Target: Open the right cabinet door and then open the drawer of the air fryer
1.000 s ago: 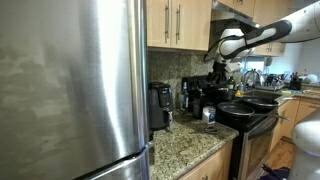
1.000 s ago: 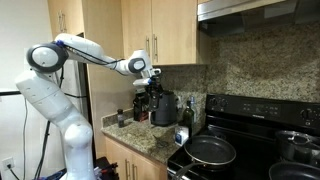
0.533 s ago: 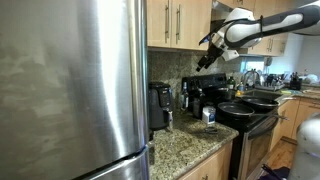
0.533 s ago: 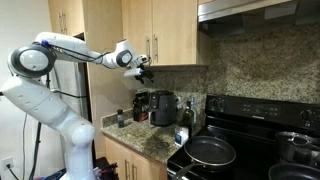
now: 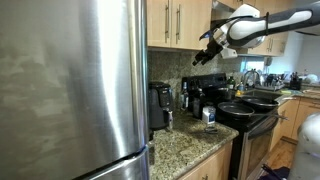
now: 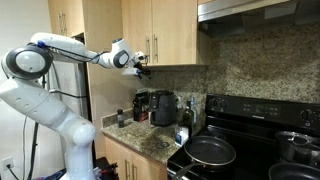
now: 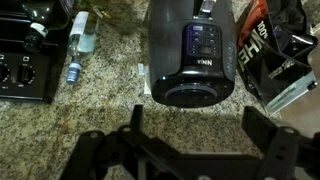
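The right cabinet door (image 6: 178, 30) is light wood, with a slim silver handle (image 6: 156, 45) on its left edge, and it is shut; it also shows as the cabinet door (image 5: 195, 22). The black air fryer (image 6: 165, 108) stands on the granite counter below. Its drawer (image 6: 166, 117) is pushed in. My gripper (image 6: 143, 68) hangs open and empty just under the cabinets' lower edge, left of that handle. In the wrist view the air fryer (image 7: 190, 50) lies straight below, beyond my open gripper (image 7: 195, 125).
A black bag of whey protein powder (image 6: 142, 105) stands beside the air fryer. A small bottle (image 7: 82, 35) lies between the air fryer and the black stove (image 6: 250, 140), which carries pans (image 6: 212, 150). A steel fridge (image 5: 70, 90) fills one side. The twin cabinet door (image 6: 138, 30) is shut.
My gripper has risen from in front of the things on the counter to the cabinets' lower edge and shifted slightly sideways. It stayed open. Doors and drawer have not moved.
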{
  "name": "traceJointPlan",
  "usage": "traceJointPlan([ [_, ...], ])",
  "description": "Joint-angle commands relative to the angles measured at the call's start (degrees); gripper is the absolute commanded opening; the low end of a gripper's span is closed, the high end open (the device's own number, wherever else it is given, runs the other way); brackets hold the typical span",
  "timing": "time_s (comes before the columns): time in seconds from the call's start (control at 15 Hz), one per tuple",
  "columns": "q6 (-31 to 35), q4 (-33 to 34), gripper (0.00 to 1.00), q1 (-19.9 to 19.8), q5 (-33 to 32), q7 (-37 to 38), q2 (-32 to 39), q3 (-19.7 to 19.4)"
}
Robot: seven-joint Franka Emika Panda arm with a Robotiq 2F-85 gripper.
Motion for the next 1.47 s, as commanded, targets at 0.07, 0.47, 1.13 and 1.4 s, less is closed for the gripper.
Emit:
traceJointPlan([
  [0.07,18.88,4.13,1.00,5.60,8.64,0.17,11.86,-0.37],
  [0.47,46.71,6.95,1.00,14.87,15.08,-0.63,20.79,-4.39],
  [1.13,54.28,2.25,1.00,5.13,10.45,5.96,6.32,3.49],
  [1.4,54.85,4.03,1.00,1.95,9.46,9.43,3.96,5.31],
])
